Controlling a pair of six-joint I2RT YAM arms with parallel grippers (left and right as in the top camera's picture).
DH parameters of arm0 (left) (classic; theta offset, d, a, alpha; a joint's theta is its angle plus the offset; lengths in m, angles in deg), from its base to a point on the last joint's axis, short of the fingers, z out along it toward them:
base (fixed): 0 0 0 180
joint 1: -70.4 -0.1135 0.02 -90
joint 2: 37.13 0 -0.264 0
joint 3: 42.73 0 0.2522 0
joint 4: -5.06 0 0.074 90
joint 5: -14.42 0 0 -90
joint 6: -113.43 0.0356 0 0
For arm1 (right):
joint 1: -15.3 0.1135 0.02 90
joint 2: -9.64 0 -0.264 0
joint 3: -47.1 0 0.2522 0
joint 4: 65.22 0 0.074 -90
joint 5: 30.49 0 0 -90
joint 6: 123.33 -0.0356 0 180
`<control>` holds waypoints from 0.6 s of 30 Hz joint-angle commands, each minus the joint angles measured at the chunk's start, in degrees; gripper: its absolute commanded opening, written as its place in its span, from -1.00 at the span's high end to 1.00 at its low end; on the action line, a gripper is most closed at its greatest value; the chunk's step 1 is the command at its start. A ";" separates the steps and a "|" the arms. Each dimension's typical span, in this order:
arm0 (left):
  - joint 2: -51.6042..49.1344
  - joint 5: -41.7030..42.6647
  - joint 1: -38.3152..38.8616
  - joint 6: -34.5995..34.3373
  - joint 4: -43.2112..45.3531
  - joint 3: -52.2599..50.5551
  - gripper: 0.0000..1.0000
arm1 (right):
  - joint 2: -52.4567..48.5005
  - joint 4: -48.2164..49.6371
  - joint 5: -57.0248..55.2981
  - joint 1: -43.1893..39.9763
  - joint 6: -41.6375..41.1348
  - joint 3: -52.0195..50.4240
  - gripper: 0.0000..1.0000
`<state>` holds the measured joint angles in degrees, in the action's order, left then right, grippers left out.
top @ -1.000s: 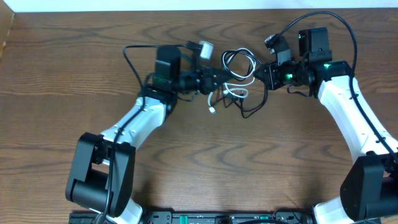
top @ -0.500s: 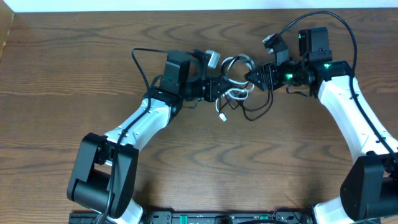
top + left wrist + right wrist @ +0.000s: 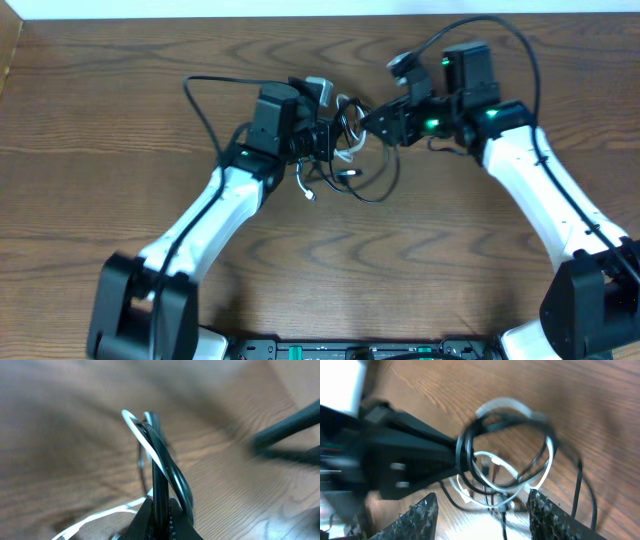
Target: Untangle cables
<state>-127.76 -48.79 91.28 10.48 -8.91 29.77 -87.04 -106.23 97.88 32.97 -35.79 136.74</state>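
Upper centre overhead, the left pincer (image 3: 325,140) clamps the cables (image 3: 161,465); the right pincer (image 3: 481,505) gapes, tangle just beyond.

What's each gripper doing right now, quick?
Left gripper: closed, holding the thin black and white cables.
Right gripper: open, holding nothing.

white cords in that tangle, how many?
1. The white cable loops through the black cables in the bundle held in the jaws of the left gripper, one end hanging below it. Another could be hidden inside the knot.
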 commanded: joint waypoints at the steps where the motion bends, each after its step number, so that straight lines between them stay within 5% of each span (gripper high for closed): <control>1: 4.68 -0.59 -0.20 1.60 -0.48 0.20 0.85 | 0.66 0.74 -3.74 2.91 -0.66 0.15 -0.03; 14: 5.68 4.70 -0.17 1.60 -5.55 0.20 0.86 | -0.26 5.75 -1.53 4.55 -0.55 0.15 0.04; 18: 5.66 4.20 -0.17 1.57 -5.53 0.20 0.86 | -0.46 9.31 -0.68 4.57 -10.25 0.15 0.18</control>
<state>-122.67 -45.47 91.28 11.46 -14.55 29.77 -87.07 -98.38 95.76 36.93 -38.39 136.74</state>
